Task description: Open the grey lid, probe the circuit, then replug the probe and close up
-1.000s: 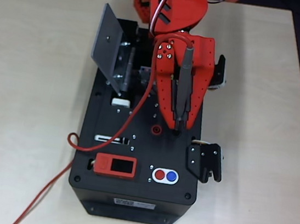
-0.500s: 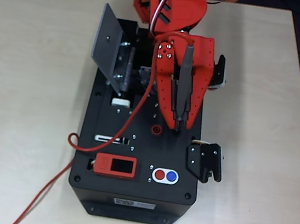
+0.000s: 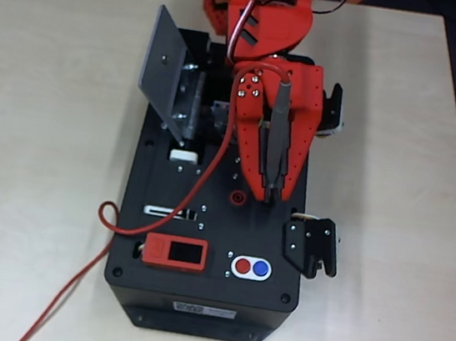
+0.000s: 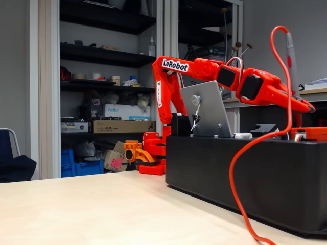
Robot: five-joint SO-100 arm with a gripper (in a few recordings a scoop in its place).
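The grey lid (image 3: 166, 66) stands swung open at the far left of the black box (image 3: 202, 302); in the fixed view the lid (image 4: 204, 115) is upright with its knob facing the camera. Silvery contacts of the circuit (image 3: 190, 105) lie exposed in the recess beside it. My red gripper (image 3: 269, 189) is shut on the probe (image 3: 279, 135), a grey rod pointing down, its dark tip just right of the red round socket (image 3: 240, 196). The probe (image 4: 292, 56) stands nearly vertical above the box. Its red cable (image 3: 197, 183) loops over the box and off the table's front left.
A red device with a black screen (image 3: 175, 252) and red and blue buttons (image 3: 250, 267) sit near the box's front. A black bracket (image 3: 312, 245) hangs on the right side. Bare table (image 3: 37, 154) lies left and right of the box.
The gripper's wrist has moved slightly down with the probe still held. The probe tip stays beside the red socket, and the cable loop has slid a little left.
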